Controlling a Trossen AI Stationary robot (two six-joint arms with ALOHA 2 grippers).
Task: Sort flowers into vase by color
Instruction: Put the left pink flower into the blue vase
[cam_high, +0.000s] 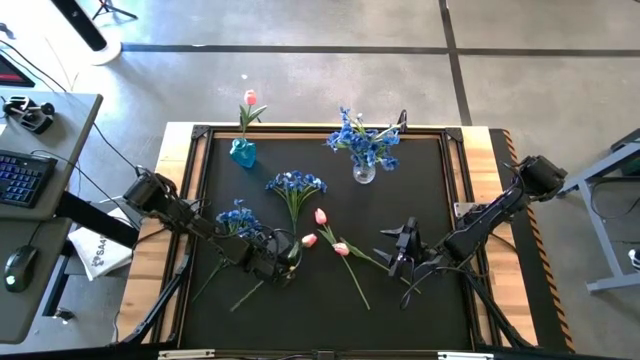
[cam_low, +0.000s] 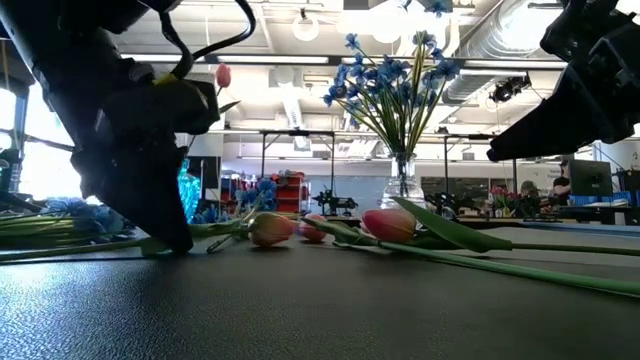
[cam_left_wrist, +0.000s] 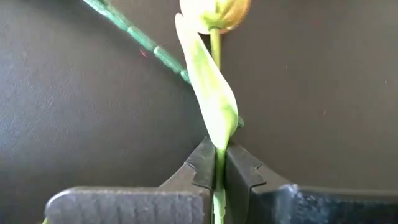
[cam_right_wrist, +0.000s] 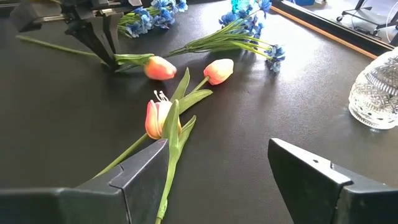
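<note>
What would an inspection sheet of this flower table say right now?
Surface: black mat on a wood-edged table.
Job's things: blue vase holds one pink tulip; clear vase holds blue flowers; three tulips and two blue bunches lie on the mat.
Clutter: nothing seen.
Grippers: left gripper shut on a lying tulip's stem; right gripper open above another lying tulip.
Cables: along both arms.
Surroundings: desk with keyboard, concrete floor.

4 pink tulips (cam_high: 309, 240), 3 blue bunches (cam_high: 295, 183), 2 vases (cam_high: 364, 172).
</note>
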